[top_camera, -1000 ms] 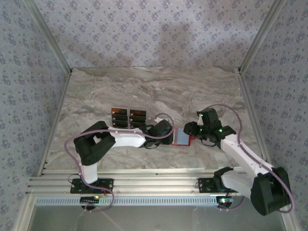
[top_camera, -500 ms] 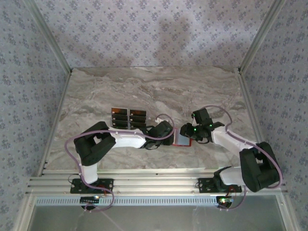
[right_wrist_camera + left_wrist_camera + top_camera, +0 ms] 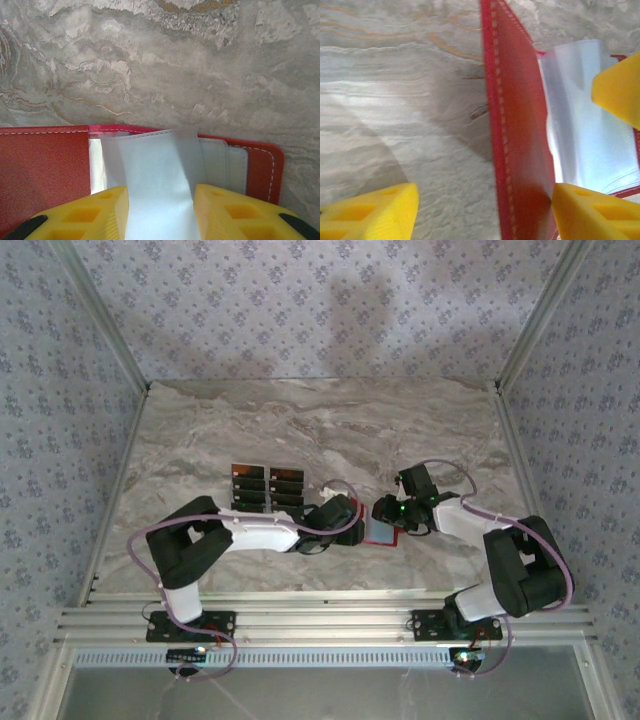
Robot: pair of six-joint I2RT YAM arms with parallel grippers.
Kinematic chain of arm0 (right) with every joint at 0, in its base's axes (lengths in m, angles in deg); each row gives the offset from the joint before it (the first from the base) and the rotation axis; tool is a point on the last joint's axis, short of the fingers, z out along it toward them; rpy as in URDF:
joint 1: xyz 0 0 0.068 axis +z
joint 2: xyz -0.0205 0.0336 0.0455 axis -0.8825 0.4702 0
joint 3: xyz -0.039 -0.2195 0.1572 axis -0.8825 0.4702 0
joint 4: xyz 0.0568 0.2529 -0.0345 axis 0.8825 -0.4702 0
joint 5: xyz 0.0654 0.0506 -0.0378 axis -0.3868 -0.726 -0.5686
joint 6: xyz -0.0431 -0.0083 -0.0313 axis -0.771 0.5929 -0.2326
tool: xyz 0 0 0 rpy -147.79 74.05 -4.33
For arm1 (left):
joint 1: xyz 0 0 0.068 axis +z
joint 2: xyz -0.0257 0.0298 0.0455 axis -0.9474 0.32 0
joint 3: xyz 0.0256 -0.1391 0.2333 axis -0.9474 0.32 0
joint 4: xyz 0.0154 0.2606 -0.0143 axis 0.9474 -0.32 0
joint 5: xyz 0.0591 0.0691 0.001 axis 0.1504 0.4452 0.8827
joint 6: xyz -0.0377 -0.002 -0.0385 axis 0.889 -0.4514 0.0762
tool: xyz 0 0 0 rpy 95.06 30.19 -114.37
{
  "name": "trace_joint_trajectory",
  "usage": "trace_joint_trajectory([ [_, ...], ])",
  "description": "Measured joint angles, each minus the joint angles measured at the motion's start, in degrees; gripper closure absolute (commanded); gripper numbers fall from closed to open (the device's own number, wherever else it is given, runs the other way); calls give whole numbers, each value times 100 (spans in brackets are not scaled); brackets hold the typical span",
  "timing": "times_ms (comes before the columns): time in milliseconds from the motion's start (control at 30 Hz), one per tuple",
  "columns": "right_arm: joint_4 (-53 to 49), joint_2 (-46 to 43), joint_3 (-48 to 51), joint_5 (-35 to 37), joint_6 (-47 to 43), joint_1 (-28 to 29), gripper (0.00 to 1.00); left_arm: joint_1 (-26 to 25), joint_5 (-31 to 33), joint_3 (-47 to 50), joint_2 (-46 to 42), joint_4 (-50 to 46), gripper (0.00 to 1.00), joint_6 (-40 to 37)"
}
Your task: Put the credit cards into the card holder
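got the card holder (image 3: 379, 530) lying open near the front edge of the table (image 3: 300, 420), about mid-width, pinched by its pale inner sleeve in the right gripper (image 3: 160, 194), probably to hold the pockets spread for loading. also got the left gripper (image 3: 482, 210) spread wide around the upright red cover, one finger well clear of it, so gripping nothing, guessing just there to prop that flap. leaves the credit cards (image 3: 268, 486) lined up in two columns left of the middle, waiting to be picked.
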Motion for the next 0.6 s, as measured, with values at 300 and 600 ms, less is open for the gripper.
trace_joint_trajectory([
  [300, 52, -17, 28, -26, -2, -13, 57, 2, 608, -562, -105, -1029, 27, -483],
  [600, -107, -192, 59, -26, -61, -13, 52, 2, 780, -686, 72, -1403, 41, -553],
])
